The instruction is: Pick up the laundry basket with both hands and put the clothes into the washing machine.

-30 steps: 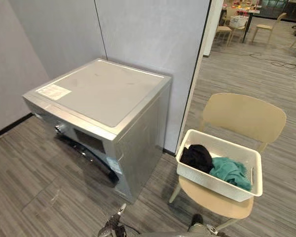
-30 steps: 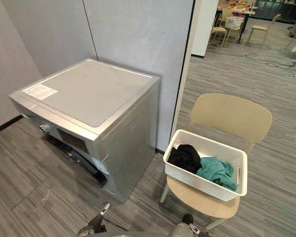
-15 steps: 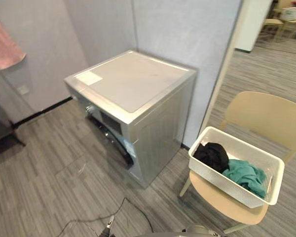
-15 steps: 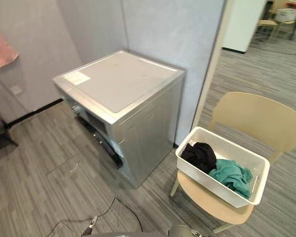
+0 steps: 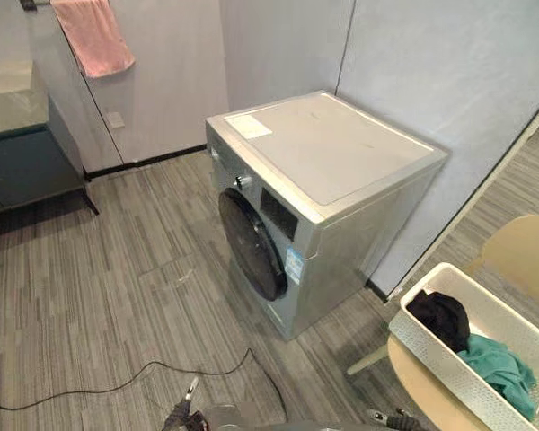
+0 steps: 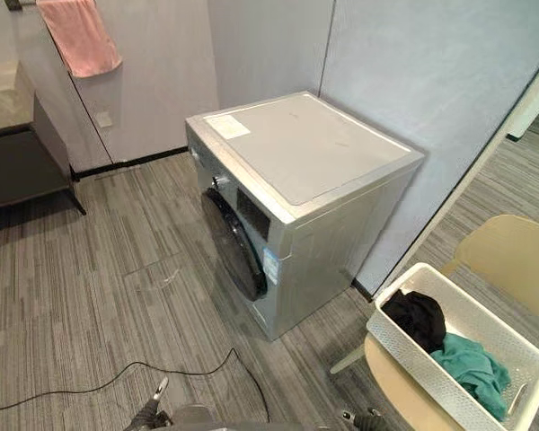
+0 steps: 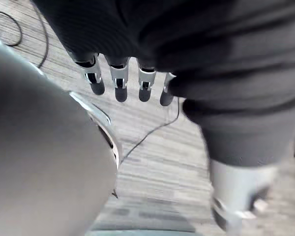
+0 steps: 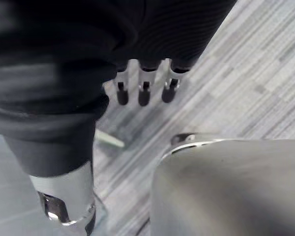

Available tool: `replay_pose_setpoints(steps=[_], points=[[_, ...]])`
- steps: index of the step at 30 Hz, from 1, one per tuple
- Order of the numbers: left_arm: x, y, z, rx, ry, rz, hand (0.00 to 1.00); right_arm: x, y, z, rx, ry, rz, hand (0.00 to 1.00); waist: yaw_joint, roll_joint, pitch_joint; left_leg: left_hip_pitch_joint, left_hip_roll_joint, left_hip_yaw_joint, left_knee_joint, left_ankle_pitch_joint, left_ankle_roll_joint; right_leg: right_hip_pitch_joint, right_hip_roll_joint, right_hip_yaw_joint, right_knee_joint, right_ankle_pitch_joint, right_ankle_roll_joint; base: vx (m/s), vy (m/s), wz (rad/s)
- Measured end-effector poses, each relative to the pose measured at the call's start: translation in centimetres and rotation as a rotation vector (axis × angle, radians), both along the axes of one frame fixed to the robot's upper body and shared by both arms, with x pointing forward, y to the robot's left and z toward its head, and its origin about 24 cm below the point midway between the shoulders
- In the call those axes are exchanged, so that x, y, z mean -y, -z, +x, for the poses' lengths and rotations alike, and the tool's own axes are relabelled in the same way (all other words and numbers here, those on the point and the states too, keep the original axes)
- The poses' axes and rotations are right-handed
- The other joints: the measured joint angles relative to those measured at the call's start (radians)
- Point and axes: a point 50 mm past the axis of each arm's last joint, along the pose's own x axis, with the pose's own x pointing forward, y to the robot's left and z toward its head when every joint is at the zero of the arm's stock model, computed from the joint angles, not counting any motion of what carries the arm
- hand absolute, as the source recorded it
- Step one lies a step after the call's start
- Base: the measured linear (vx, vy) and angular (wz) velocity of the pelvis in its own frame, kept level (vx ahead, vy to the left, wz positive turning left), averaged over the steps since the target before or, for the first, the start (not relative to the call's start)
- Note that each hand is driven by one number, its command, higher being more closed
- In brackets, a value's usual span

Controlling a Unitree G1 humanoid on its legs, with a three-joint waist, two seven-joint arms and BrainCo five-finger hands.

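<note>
White laundry basket point(image 5: 440, 364) sits on the beige chair point(image 5: 525, 256), to the right of the silver washing machine point(image 5: 332, 162) and near it. In the basket, a black garment point(image 5: 440, 316) and a teal garment point(image 5: 499, 373) lie side by side. The machine's round dark door point(image 5: 251, 244) is closed. Left hand point(image 7: 119, 81) hangs over the floor point(image 5: 90, 287) - fingers released, straight, holding nothing. Right hand point(image 8: 143, 91) likewise - fingers loose, empty. A pink towel point(image 5: 92, 34) hangs on the far wall near a dark cabinet point(image 5: 22, 153).
</note>
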Motion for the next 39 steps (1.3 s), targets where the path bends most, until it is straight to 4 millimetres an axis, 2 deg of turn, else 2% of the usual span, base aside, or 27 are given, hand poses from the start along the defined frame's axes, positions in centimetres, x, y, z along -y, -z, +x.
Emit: replay_pose_setpoints(steps=[1, 2, 3, 4, 8, 9, 11, 12, 13, 14, 15, 17, 18, 19, 20, 21, 23, 24, 26, 27, 29, 31, 33, 35, 37, 38, 39], points=[[-0.2, 0.0, -0.3, -0.007, -0.009, 0.009, 0.0, -0.2, 0.1, -0.2, -0.01, 0.017, 0.014, 0.0, 0.003, -0.011, -0.006, -0.001, -0.022, 0.015, 0.007, -0.017, -0.019, 0.004, -0.014, 0.035, -0.014, 0.004, -0.001, 0.2, 0.345, 0.04], [-0.4, 0.0, -0.5, -0.013, -0.011, 0.015, 0.0, -0.5, 0.2, -0.4, -0.016, 0.032, 0.024, 0.0, 0.002, -0.016, -0.007, 0.001, -0.043, 0.021, 0.01, -0.027, -0.013, 0.018, -0.023, 0.047, -0.029, 0.024, -0.016, 0.22, 0.316, 0.11], [-0.3, 0.2, -1.1, -0.037, -0.005, 0.004, 0.0, -0.9, 0.3, -0.1, -0.008, 0.061, 0.042, 0.0, 0.001, -0.006, -0.022, 0.005, -0.091, 0.025, 0.015, -0.039, 0.003, 0.054, -0.061, 0.03, -0.091, 0.113, -0.001, 0.21, 0.323, 0.16], [-0.2, 0.2, -1.1, -0.042, 0.001, 0.0, 0.0, -0.9, 0.3, 0.0, -0.006, 0.06, 0.043, 0.0, 0.0, -0.002, -0.025, 0.004, -0.098, 0.023, 0.015, -0.042, 0.009, 0.057, -0.066, 0.03, -0.096, 0.125, 0.003, 0.24, 0.39, 0.24], [1.0, 0.4, 0.2, -0.048, 0.122, -0.03, 0.0, -0.9, 0.2, 0.8, 0.011, 0.051, 0.041, 0.0, 0.003, 0.03, -0.061, 0.032, -0.189, 0.027, -0.026, -0.054, 0.049, 0.043, -0.135, 0.039, -0.087, 0.27, -0.029, 0.19, 0.297, 0.13], [1.4, 0.4, 0.6, -0.043, 0.171, -0.031, 0.0, -1.0, 0.0, 1.6, 0.029, 0.039, 0.042, 0.0, 0.003, 0.034, -0.06, 0.077, -0.217, 0.033, -0.075, -0.045, 0.065, 0.018, -0.152, 0.039, -0.021, 0.306, -0.071, 0.17, 0.32, -0.03], [2.3, 0.3, 1.7, -0.026, 0.262, -0.034, 0.0, -1.1, -0.5, 3.2, 0.074, -0.02, 0.024, 0.0, -0.001, 0.068, -0.048, 0.172, -0.231, 0.05, -0.146, -0.032, 0.086, -0.062, -0.16, 0.045, 0.182, 0.365, -0.178, 0.12, 0.267, -0.06], [2.3, 0.2, 2.1, -0.019, 0.278, -0.027, 0.0, -1.5, -0.6, 3.6, 0.088, -0.042, 0.026, 0.0, -0.003, 0.067, -0.039, 0.194, -0.236, 0.054, -0.161, -0.031, 0.088, -0.09, -0.155, 0.061, 0.26, 0.341, -0.199, 0.06, 0.197, 0.02], [1.8, 0.0, 2.9, -0.003, 0.313, -0.001, 0.0, -2.8, -0.7, 4.4, 0.109, -0.092, 0.045, 0.0, -0.008, 0.052, -0.03, 0.227, -0.242, 0.058, -0.192, -0.025, 0.098, -0.141, -0.117, 0.099, 0.397, 0.259, -0.188, 0.06, 0.134, 0.02], [1.3, -0.2, 3.6, 0.011, 0.328, 0.02, 0.0, -4.4, -0.8, 5.1, 0.132, -0.125, 0.074, 0.0, -0.01, 0.029, -0.027, 0.257, -0.242, 0.057, -0.222, -0.021, 0.106, -0.189, -0.047, 0.121, 0.493, 0.147, -0.135, 0.07, 0.098, -0.01], [1.2, -0.3, 3.7, 0.018, 0.33, 0.027, 0.0, -5.1, -1.0, 5.6, 0.148, -0.138, 0.086, 0.0, -0.015, 0.02, -0.024, 0.266, -0.24, 0.057, -0.233, -0.02, 0.108, -0.213, -0.006, 0.119, 0.527, 0.093, -0.122, 0.06, 0.036, -0.09], [1.7, -0.3, 3.8, 0.016, 0.347, 0.022, 0.0, -6.0, -1.7, 7.2, 0.209, -0.199, 0.084, 0.0, -0.044, 0.004, -0.013, 0.278, -0.236, 0.075, -0.251, -0.02, 0.108, -0.267, 0.135, 0.094, 0.536, -0.043, -0.075, 0.06, -0.03, -0.11], [1.9, -0.3, 3.8, 0.019, 0.344, 0.015, 0.0, -6.1, -2.0, 7.9, 0.237, -0.213, 0.072, 0.0, -0.051, 0.003, -0.011, 0.293, -0.244, 0.081, -0.271, -0.015, 0.104, -0.256, 0.197, 0.06, 0.46, -0.057, -0.09, 0.12, -0.061, -0.07], [2.1, -0.3, 3.9, 0.021, 0.343, 0.012, 0.0, -6.0, -2.2, 8.1, 0.248, -0.211, 0.061, 0.0, -0.054, 0.004, -0.01, 0.306, -0.249, 0.081, -0.279, -0.013, 0.101, -0.243, 0.224, 0.046, 0.396, -0.047, -0.108, 0.15, -0.061, -0.04], [2.5, -0.3, 4.2, 0.03, 0.344, 0.004, 0.0, -5.8, -2.4, 8.4, 0.267, -0.214, 0.047, 0.0, -0.052, 0.003, -0.008, 0.319, -0.269, 0.077, -0.287, -0.013, 0.099, -0.196, 0.239, 0.027, 0.281, -0.04, -0.216, 0.17, -0.042, -0.02], [3.6, -0.2, 4.6, 0.043, 0.345, -0.025, 0.0, -5.3, -2.7, 8.7, 0.285, -0.229, 0.027, 0.0, -0.05, 0.029, -0.007, 0.325, -0.253, 0.07, -0.305, -0.004, 0.085, -0.158, 0.256, 0.018, 0.214, -0.026, -0.221, 0.16, -0.029, 0.09], [4.8, -0.2, 4.9, 0.051, 0.363, -0.055, 0.0, -5.0, -2.8, 8.8, 0.3, -0.234, 0.015, 0.0, -0.055, 0.057, 0.005, 0.341, -0.247, 0.043, -0.329, 0.024, 0.068, -0.126, 0.259, -0.01, 0.159, -0.015, -0.223, 0.19, -0.052, 0.32], [4.8, -0.1, 4.9, 0.047, 0.366, -0.058, 0.0, -5.3, -2.7, 8.7, 0.291, -0.236, 0.024, 0.0, -0.048, 0.057, 0.013, 0.353, -0.242, 0.035, -0.335, 0.035, 0.053, -0.109, 0.263, -0.017, 0.15, -0.015, -0.223, 0.17, -0.091, 0.28], [4.6, -0.3, 5.3, 0.06, 0.358, -0.045, 0.0, -5.7, -2.5, 8.5, 0.278, -0.249, 0.036, 0.0, -0.033, 0.052, 0.024, 0.343, -0.233, 0.017, -0.269, 0.037, 0.052, -0.071, 0.265, -0.024, 0.128, -0.015, -0.224, 0.12, -0.123, 0.21], [4.4, -0.5, 5.8, 0.079, 0.356, -0.031, 0.0, -5.9, -2.4, 8.4, 0.274, -0.258, 0.039, 0.0, -0.028, 0.033, 0.036, 0.291, -0.23, -0.007, -0.145, 0.036, 0.052, -0.045, 0.253, -0.031, 0.108, -0.013, -0.226, 0.08, -0.126, 0.3], [4.2, -0.8, 6.2, 0.1, 0.355, -0.016, 0.0, -5.9, -2.4, 8.5, 0.275, -0.264, 0.036, 0.0, -0.028, 0.019, 0.045, 0.182, -0.207, -0.051, 0.084, 0.036, 0.05, -0.018, 0.247, -0.045, 0.078, -0.009, -0.233, 0.01, -0.073, 0.23], [3.6, -0.9, 6.3, 0.107, 0.352, 0.004, 0.0, -5.6, -2.6, 8.7, 0.278, -0.267, 0.025, 0.0, -0.027, 0.035, 0.047, 0.087, -0.136, -0.056, 0.282, 0.027, 0.052, -0.001, 0.254, -0.042, 0.066, -0.009, -0.235, -0.04, 0.055, -0.12], [3.3, -0.9, 6.1, 0.102, 0.343, 0.015, 0.0, -5.5, -3.1, 9.4, 0.306, -0.29, 0.009, 0.0, -0.026, 0.034, 0.047, 0.058, -0.076, -0.07, 0.275, 0.027, 0.052, -0.008, 0.249, -0.01, 0.065, -0.019, -0.236, -0.02, 0.088, -0.45], [2.5, -1.0, 5.8, 0.094, 0.33, 0.043, 0.0, -6.0, -4.8, 11.1, 0.415, -0.341, -0.021, 0.0, -0.028, 0.02, 0.048, 0.076, -0.007, -0.095, 0.177, 0.032, 0.058, -0.031, 0.225, 0.047, 0.067, -0.016, -0.223, 0.02, 0.24, -0.66], [2.2, -1.0, 5.6, 0.082, 0.326, 0.058, 0.0, -6.1, -6.1, 11.7, 0.502, -0.369, -0.04, 0.0, -0.033, 0.005, 0.041, 0.109, 0.009, -0.12, 0.038, 0.036, 0.057, -0.043, 0.186, 0.074, 0.068, -0.012, -0.185, 0.07, 0.332, -0.32], [2.3, -0.9, 5.3, 0.075, 0.324, 0.054, 0.0, -5.8, -6.5, 11.7, 0.527, -0.375, -0.047, 0.0, -0.047, 0.006, 0.038, 0.135, 0.011, -0.141, -0.075, 0.092, 0.09, -0.048, 0.164, 0.076, 0.068, -0.004, -0.145, 0.09, 0.364, 0.01], [2.5, -0.8, 5.1, 0.069, 0.324, 0.047, 0.0, -5.4, -6.5, 11.6, 0.528, -0.378, -0.055, 0.0, -0.055, 0.018, 0.031, 0.145, 0.014, -0.143, -0.127, 0.158, 0.092, -0.051, 0.157, 0.074, 0.067, -0.003, -0.126, 0.13, 0.545, 0.16]])
